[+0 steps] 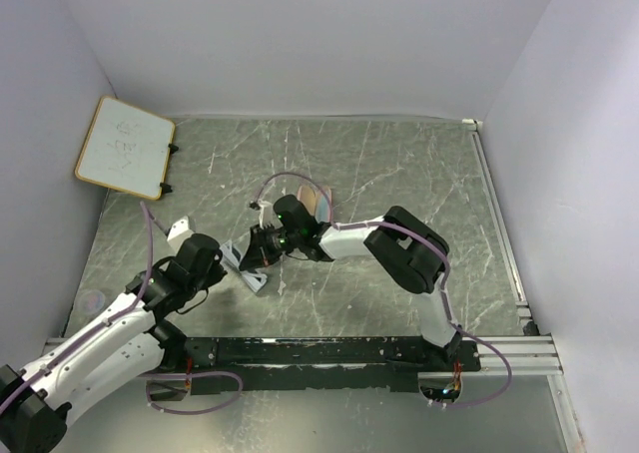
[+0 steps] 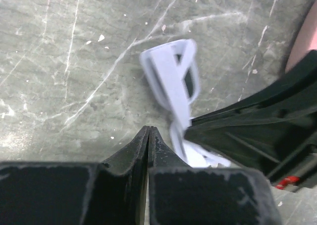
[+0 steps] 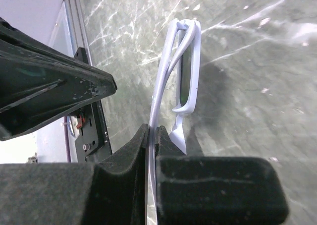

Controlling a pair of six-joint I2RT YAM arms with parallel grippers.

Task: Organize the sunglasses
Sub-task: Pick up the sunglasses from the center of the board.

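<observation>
Right wrist view shows the right gripper (image 3: 151,136) clamped tight on one thin arm of the sunglasses (image 3: 187,71), so the white frame and its dark lens stand out ahead of the fingertips, lifted a little off the grey marbled surface (image 3: 257,86). From the left wrist view, the left gripper (image 2: 149,133) has its fingers pressed together with nothing between them, and the sunglasses pass just to the right of its tips. The two grippers meet low over the middle of the surface, left of the arms' centre. As a judgement, the task is at an early-to-middle stage: the sunglasses are picked up and being handled, possibly to fold their arms, but they are not put away. The one container in view is the tan-pink case (image 1: 319,200), lying just behind the right gripper and partly hidden by it. The sunglasses are not in it, and I cannot tell whether it is open or what it holds.
</observation>
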